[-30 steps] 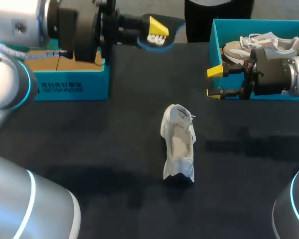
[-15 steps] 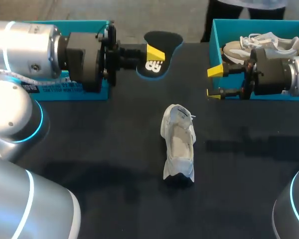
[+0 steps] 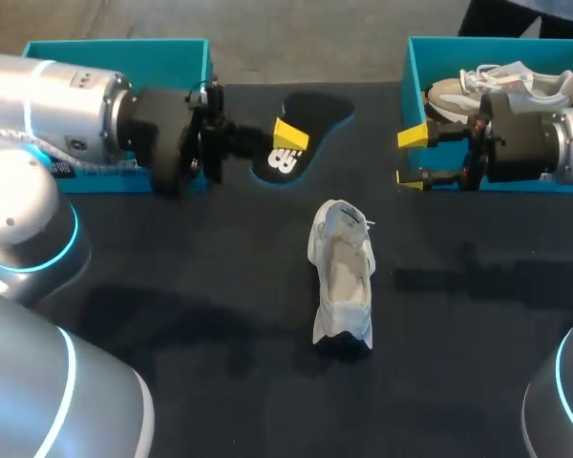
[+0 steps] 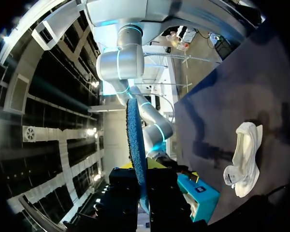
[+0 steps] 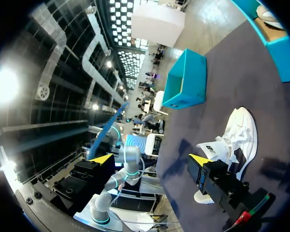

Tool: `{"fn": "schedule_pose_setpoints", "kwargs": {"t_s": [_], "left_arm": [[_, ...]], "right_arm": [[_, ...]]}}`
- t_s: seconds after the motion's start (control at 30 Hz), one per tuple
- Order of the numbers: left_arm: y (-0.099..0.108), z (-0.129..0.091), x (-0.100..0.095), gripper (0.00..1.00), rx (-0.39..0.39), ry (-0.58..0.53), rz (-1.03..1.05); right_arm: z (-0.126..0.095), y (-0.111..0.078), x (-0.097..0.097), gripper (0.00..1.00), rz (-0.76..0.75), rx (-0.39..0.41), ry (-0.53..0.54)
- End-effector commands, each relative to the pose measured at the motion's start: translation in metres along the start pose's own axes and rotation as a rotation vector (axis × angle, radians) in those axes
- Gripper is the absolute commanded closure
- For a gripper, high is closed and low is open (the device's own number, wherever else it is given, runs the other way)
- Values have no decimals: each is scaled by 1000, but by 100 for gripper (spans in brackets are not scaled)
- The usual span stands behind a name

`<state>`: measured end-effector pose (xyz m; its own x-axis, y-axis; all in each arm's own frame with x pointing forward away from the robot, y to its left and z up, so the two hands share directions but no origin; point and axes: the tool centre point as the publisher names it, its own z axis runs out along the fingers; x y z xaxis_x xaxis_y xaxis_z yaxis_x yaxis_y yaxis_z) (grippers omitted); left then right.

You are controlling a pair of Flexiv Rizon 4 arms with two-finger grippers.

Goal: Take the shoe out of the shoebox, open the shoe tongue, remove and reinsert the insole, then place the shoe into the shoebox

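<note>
Clamping the dark insole [image 3: 320, 110] from both sides, the left fingers [image 3: 288, 134] hold it near the far edge of the desk [image 3: 201, 286], beside the left shoebox [image 3: 115, 48]. The right fingers [image 3: 413, 136] stand apart, gripping nothing, just in front of the right shoebox [image 3: 413, 67], which holds a second shoe [image 3: 497, 88]. The white shoe [image 3: 342, 277] lies mid-desk, opening upward, apart from both.

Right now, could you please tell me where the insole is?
In the head view the insole is clamped in the left gripper over the far side of the table, between the left shoebox and the right shoebox, beyond the white shoe.
</note>
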<state>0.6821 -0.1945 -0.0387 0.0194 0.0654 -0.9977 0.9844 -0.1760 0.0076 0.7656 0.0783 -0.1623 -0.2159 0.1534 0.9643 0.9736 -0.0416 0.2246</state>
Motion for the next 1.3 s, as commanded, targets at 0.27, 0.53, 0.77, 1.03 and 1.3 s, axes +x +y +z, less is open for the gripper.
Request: {"fn": "schedule_pose_setpoints", "kwargs": {"t_s": [0.27,0.53,0.77,1.03,1.3], "left_arm": [[3,3,2,100,14,15,59],[6,-4,45,100,-40,-99,120],[10,-1,55,100,-22,-145,202],[10,-6,67,100,-77,-114,314],[7,-18,83,100,-138,-43,352]], "right_arm": [[2,0,-1,0,0,-2,-1],[2,0,-1,0,0,-2,-1],[2,0,-1,0,0,-2,-1],[2,0,-1,0,0,-2,-1],[2,0,-1,0,0,-2,-1]]}}
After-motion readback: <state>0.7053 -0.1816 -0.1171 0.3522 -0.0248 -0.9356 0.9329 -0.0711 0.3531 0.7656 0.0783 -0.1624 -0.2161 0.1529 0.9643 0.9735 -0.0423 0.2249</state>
